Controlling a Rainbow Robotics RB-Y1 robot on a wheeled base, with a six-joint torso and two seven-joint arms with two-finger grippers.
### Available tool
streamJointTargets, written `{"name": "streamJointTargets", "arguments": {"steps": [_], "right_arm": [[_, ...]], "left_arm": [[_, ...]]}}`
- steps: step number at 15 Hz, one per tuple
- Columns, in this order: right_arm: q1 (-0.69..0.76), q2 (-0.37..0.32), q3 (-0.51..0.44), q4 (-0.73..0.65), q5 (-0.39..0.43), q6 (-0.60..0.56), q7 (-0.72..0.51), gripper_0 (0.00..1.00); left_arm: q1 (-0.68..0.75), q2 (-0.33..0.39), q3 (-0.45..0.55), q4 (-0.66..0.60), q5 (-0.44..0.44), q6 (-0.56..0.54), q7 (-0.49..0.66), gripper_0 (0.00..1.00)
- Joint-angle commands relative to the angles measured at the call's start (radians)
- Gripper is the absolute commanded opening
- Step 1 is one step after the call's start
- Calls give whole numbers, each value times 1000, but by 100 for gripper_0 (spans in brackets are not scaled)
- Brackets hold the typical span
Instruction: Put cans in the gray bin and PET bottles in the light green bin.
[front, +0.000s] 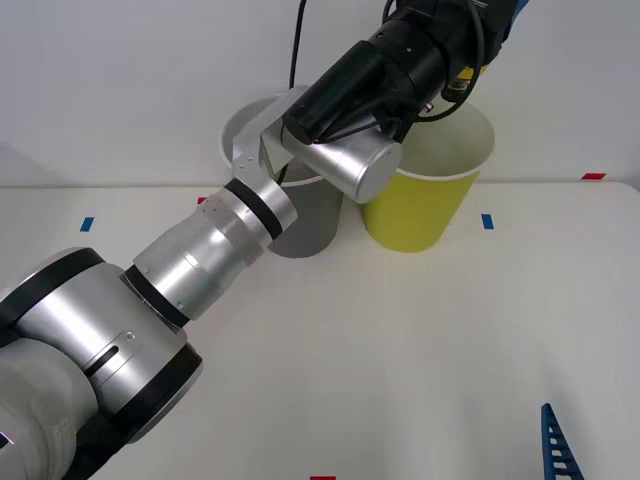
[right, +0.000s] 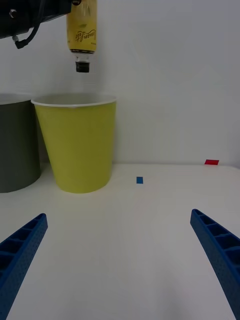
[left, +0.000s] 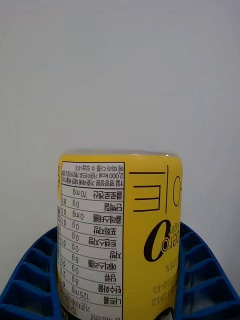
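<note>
The PET bottle (right: 82, 30), slim with a yellow label and a black cap, hangs cap-down above the light green bin (right: 75, 145). My left gripper (left: 117, 235) is opening around the bottle (left: 120, 240), its blue fingers (left: 30, 270) at both sides of the label. In the front view the left arm reaches out over the bins, with the left gripper (front: 500, 20) above the light green bin (front: 420, 205). The gray bin (front: 300, 225) stands beside it, partly behind the arm. My right gripper (right: 117, 215) is open and well above the table, short of the bins. Cans are out of view.
Both bins stand at the far side of the white table (front: 400, 350), close to a white wall. Small blue tape marks (front: 487, 221) and red tape marks (front: 593, 176) lie on the table. The right gripper's blue finger (front: 560, 445) shows at the near right.
</note>
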Motion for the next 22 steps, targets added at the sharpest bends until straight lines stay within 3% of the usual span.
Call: {"name": "streamJointTargets", "arguments": {"steps": [1, 9, 13, 16, 18, 22], "right_arm": [[0, 0, 0, 0, 0, 0, 0, 100], [0, 0, 0, 0, 0, 0, 0, 100], [0, 0, 0, 0, 0, 0, 0, 100], [0, 0, 0, 0, 0, 0, 0, 100], [0, 0, 0, 0, 0, 0, 0, 100], [0, 0, 0, 0, 0, 0, 0, 100]], "left_arm": [[1, 17, 0, 0, 0, 8, -2, 100], [1, 31, 0, -2, 0, 8, 0, 100], [4, 80, 2, -32, -4, 34, 6, 100], [4, 129, 23, -134, 2, 224, 10, 100], [4, 174, 51, -249, -3, 423, 12, 100], [30, 256, 63, -390, -20, 603, 9, 100]]}}
